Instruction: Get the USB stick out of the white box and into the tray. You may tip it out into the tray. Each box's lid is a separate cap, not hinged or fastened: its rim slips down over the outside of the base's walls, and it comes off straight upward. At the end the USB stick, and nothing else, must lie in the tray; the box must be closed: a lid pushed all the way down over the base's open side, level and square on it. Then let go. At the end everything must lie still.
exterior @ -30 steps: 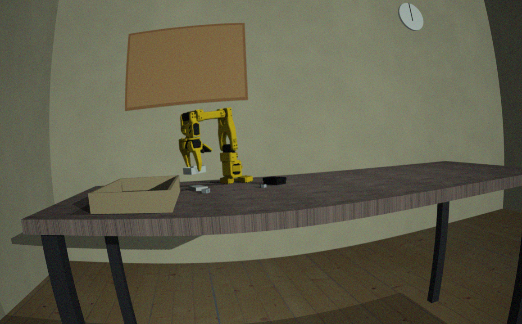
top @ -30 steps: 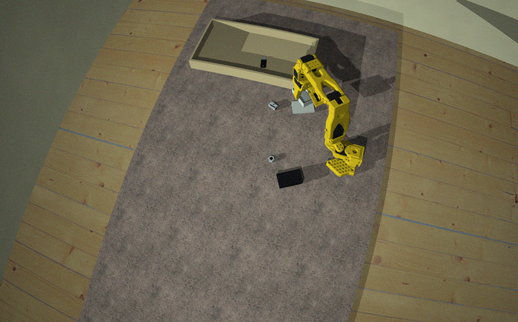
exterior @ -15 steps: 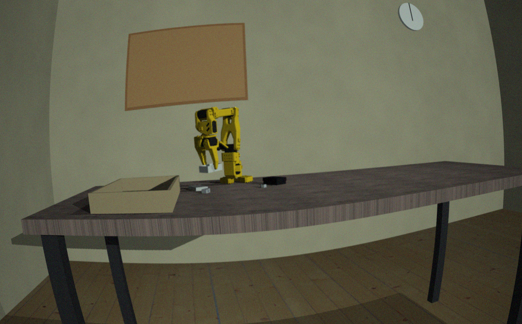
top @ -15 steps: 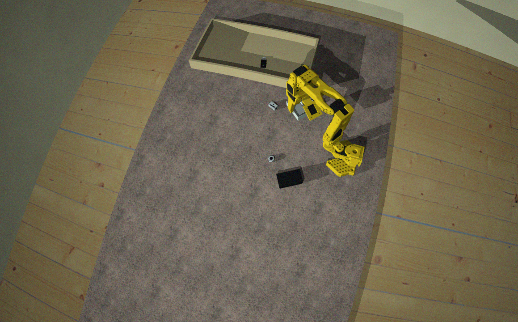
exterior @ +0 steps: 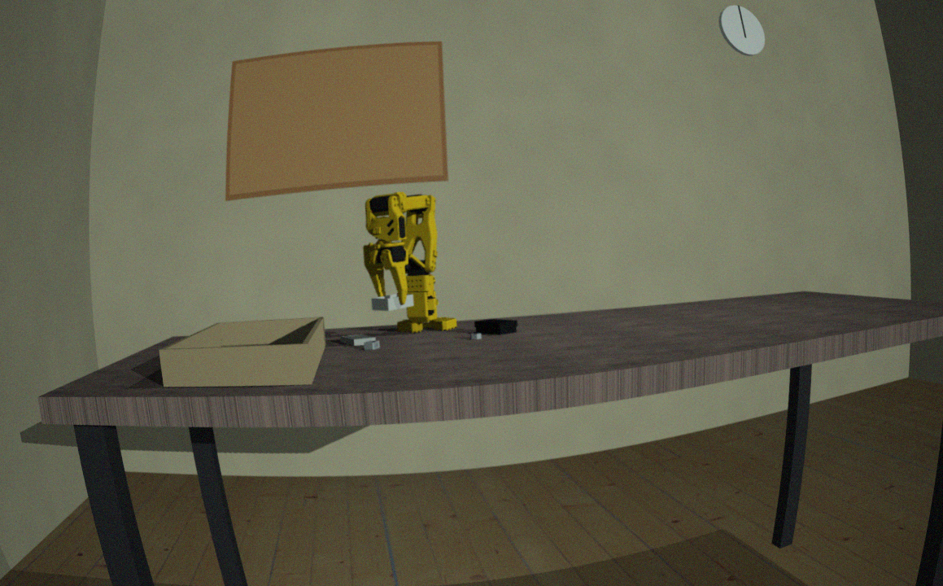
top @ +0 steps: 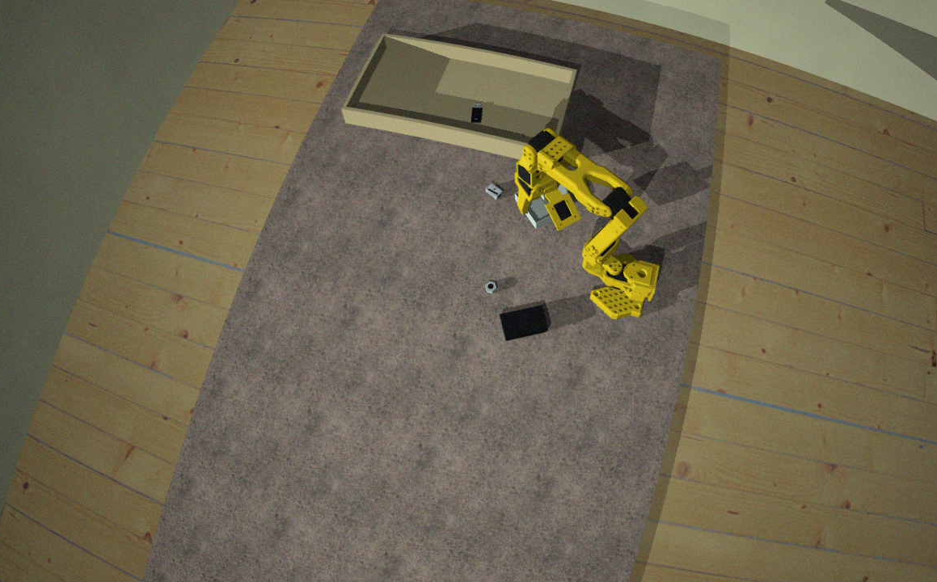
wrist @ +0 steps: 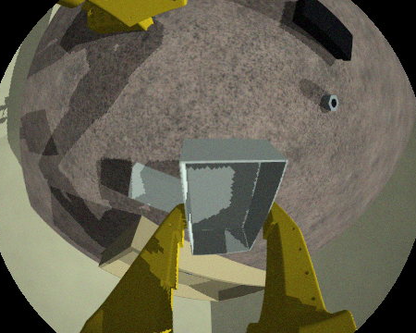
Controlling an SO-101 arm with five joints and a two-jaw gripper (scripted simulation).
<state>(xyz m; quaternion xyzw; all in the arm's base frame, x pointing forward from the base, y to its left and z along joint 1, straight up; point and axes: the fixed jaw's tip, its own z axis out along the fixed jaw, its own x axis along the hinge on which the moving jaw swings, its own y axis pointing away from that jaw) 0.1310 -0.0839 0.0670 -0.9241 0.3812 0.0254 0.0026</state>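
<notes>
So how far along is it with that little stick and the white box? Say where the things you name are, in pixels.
The USB stick [top: 476, 113] already lies in the tray [top: 442, 148] [exterior: 237, 366]. The gripper [exterior: 393, 297] [wrist: 226, 219] holds the open, empty white box [exterior: 387, 303] [wrist: 224, 150] above the table. Left: capping it with its lid [exterior: 359, 340] [wrist: 157, 187], then letting go.
</notes>
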